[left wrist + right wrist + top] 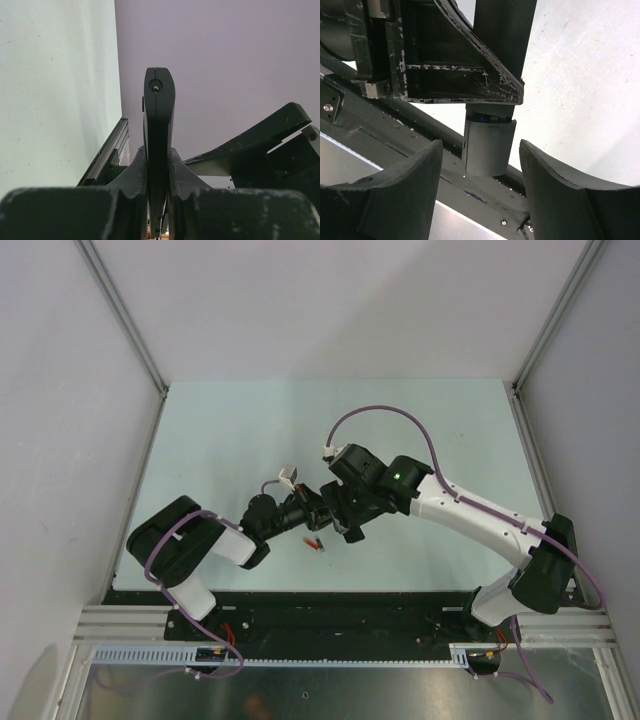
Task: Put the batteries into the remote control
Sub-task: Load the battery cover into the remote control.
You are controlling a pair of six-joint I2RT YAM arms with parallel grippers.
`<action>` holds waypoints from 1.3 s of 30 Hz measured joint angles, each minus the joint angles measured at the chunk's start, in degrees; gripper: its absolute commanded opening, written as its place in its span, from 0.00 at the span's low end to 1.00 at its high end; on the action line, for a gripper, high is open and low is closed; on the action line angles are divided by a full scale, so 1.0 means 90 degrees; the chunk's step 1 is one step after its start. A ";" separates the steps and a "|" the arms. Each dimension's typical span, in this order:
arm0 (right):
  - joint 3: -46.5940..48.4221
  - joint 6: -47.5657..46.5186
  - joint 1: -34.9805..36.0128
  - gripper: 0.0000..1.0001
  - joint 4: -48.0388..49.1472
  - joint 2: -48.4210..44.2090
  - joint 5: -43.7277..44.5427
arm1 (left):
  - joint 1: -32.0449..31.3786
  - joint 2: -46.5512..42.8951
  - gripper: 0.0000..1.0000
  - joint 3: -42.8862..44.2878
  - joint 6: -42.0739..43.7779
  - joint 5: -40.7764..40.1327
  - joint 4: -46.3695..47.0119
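My left gripper (318, 508) is shut on the remote control (159, 110), a slim black bar seen edge-on and standing up between its fingers (134, 172). In the right wrist view the remote's end (489, 147) hangs between my open right gripper's fingers (415, 172) without touching them. A strip of a blue battery (487, 119) shows in a gap in the remote's back. My right gripper (347, 527) is close against the left one at the table's middle. A red-orange battery (314, 543) lies on the table just below the two grippers.
The pale table (250, 440) is walled by white panels at the left, right and back. A black rail (330, 598) runs along the near edge, and it also shows in the right wrist view (420, 135). A purple cable (385, 412) arcs over the right arm.
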 measured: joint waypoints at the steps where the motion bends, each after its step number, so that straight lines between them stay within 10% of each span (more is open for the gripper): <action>1: 0.0036 0.0007 0.0000 0.71 -0.0010 0.0000 0.0007 | 0.0000 0.0002 0.00 0.0000 0.0000 0.0000 -0.0002; 14: -0.0248 0.0277 -0.1314 0.75 0.0491 -0.1205 -0.0578 | 0.0002 -0.0070 0.00 -0.0002 -0.0012 -0.0002 -0.0007; 39: -0.4257 0.3201 -0.3322 0.75 0.5928 -0.2285 -0.5440 | 0.0238 -0.0544 0.00 0.0061 -0.0333 0.0036 -0.0002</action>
